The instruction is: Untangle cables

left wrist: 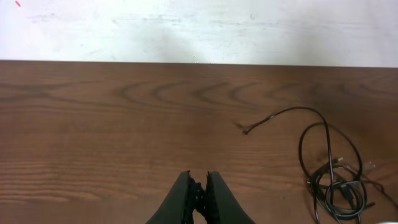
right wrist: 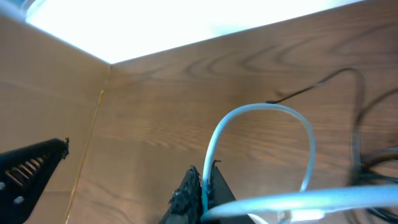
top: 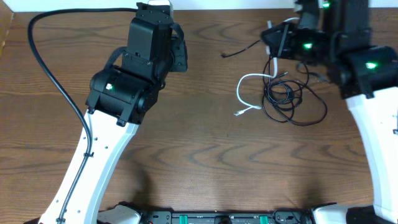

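Brown wood table (top: pixel 205 155) underneath in all three views. Located the cables in the upper right of the overhead frame: the white cable (top: pixel 247 93) curving down to a plug at centre right, and the black cables (top: pixel 289 99) coiled in loose overlapping loops just to its right. Could not tell whether white and black were actually knotted together.

Found the right gripper (right wrist: pixel 203 182) pressed together on the white cable, pinching it at the bottom of the right wrist frame, with an arch of it rising up and over to the right. Found the left gripper (left wrist: pixel 199 183) pressed together on nothing, well apart from the tangle at the lower right of the left wrist frame.

Judged the step in hand as drawing the white cable free of the black loops. Recommended a firm pinch, a slow pull away from the coil toward the left of the overhead frame, and a pause at any sign of the black loops dragging along. Recommended also bringing the left gripper across to pin the coil. Rated a fast pull as likely to tighten any crossing.

Counted two arms, two grippers, one white cable and one loose black plug end (top: pixel 225 55) at upper centre. Could not settle the number of black cables from the overlapping loops; judged more than one.
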